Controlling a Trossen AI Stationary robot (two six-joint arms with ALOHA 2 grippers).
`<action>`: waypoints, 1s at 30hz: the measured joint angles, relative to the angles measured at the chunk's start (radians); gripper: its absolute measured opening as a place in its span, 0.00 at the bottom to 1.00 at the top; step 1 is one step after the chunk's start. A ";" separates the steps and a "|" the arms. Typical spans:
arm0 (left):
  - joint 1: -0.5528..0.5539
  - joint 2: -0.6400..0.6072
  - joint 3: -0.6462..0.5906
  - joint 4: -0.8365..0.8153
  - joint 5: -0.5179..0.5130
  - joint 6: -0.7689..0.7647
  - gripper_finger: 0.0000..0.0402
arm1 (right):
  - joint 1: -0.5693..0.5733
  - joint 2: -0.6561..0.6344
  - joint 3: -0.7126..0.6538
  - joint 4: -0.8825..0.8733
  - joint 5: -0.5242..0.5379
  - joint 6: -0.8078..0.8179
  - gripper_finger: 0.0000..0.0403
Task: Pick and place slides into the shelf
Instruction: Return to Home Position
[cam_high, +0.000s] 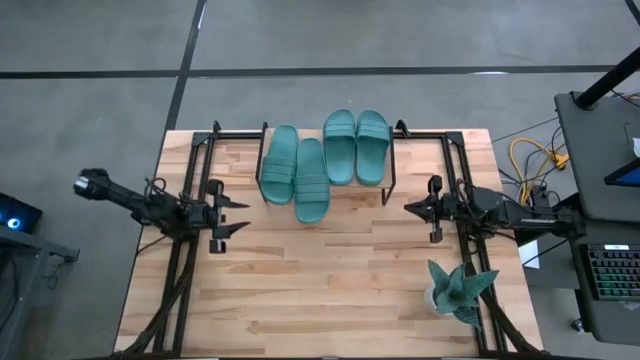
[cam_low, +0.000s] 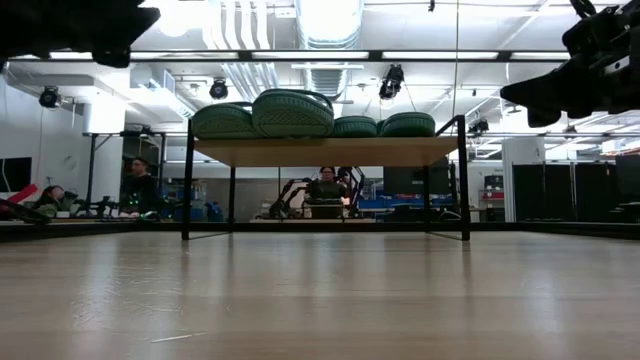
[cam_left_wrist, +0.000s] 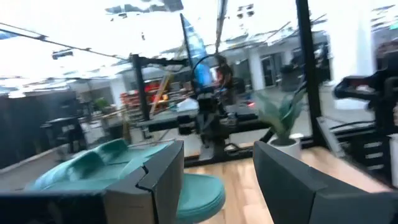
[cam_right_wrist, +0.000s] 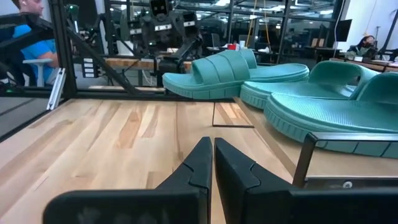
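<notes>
Several teal slides (cam_high: 311, 180) lie side by side, soles down, on the top board of the shelf (cam_low: 325, 151), which stands on thin black legs at the table's far middle. The slides also show in the low view (cam_low: 292, 112) and the right wrist view (cam_right_wrist: 230, 71). My left gripper (cam_high: 238, 215) hovers open and holding nothing at the table's left, pointing toward the shelf; in its wrist view (cam_left_wrist: 217, 158) a slide (cam_left_wrist: 112, 168) shows beyond the fingers. My right gripper (cam_high: 410, 208) hovers shut and holding nothing to the shelf's right (cam_right_wrist: 212, 144).
A teal spiky plant in a white pot (cam_high: 458, 290) stands at the table's near right corner. Black arm frames (cam_high: 185, 170) flank the shelf on both sides. Bare tabletop (cam_high: 330, 280) stretches from the shelf to the near edge. People sit in the room behind (cam_low: 327, 190).
</notes>
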 joint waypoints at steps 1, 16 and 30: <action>0.029 0.000 0.005 -0.011 0.045 -0.013 0.44 | 0.000 0.000 0.000 -0.002 0.000 -0.005 0.02; 0.198 -0.146 0.013 -0.269 0.145 -0.019 0.29 | 0.000 0.001 0.000 -0.003 -0.001 -0.071 0.02; 0.279 -0.235 -0.038 -0.409 0.249 -0.099 0.01 | 0.000 0.014 -0.001 -0.003 -0.001 -0.070 0.02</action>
